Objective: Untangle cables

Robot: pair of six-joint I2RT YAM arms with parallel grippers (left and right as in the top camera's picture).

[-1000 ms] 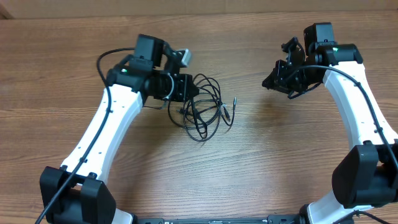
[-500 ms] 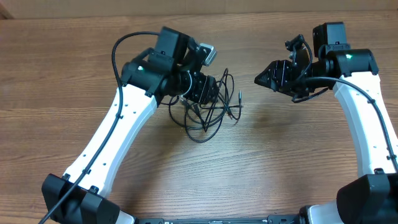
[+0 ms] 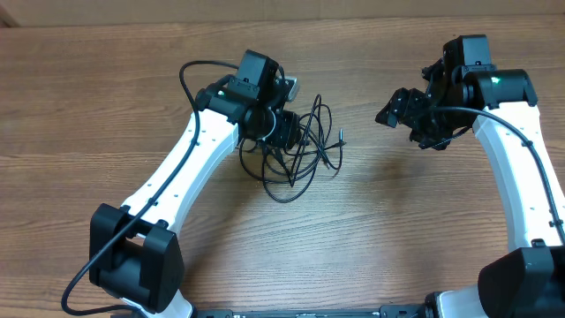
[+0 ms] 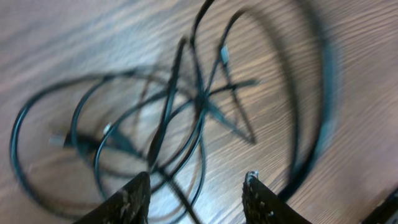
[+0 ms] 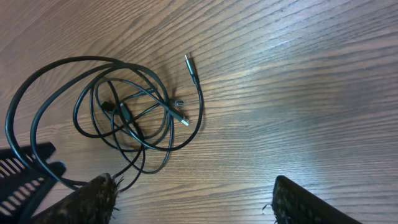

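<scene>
Cables (image 3: 302, 157) lie in one loose knot of overlapping loops near the middle of the worktop (image 3: 371, 238). A silvery plug tip (image 5: 190, 65) pokes free on the side facing the right arm.

The left end effector (image 3: 287, 134) hangs raised over the knot. Its wrist camera shows the fingers (image 4: 134, 200) spread apart with crossing strands just ahead of them. One strand seems to run through the gap, but the view is blurred and nothing looks pinched, so I judge it to be holding nothing. It probably sits there so it can pin or pick one loop while the rest is drawn away.

The right end effector (image 3: 399, 108) is raised, well apart from the tangle and angled toward it. Its fingers (image 5: 93, 200) are wide open and empty. From there its camera takes in the whole bundle, which suits choosing a strand; the loose plug end looks like the easiest place to start.

No cable is yet separated. A loop snagging on a finger would likely drag the whole knot along.
</scene>
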